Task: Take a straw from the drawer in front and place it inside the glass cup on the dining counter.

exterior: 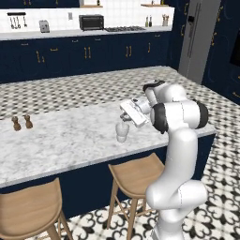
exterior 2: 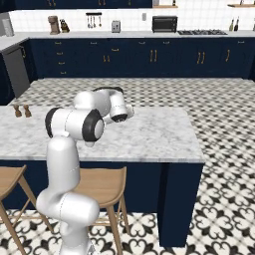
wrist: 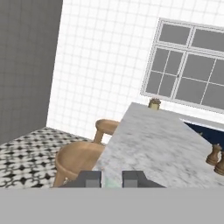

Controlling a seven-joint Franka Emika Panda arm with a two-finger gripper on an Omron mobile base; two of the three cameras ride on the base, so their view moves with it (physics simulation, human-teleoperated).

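White arm (exterior 2: 74, 149) over dining counter (exterior 2: 149, 134), shakers (exterior 2: 22, 110) far left, stools (exterior 2: 102, 187) below

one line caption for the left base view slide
Robot hand poised directly above the glass cup on the marble dining counter.

A small whitish translucent glass cup (exterior: 122, 131) stands upright on the dining counter (exterior: 65, 140), a long white-grey veined marble slab on a dark navy base. The cup sits toward the counter's right end, nearer its front edge.
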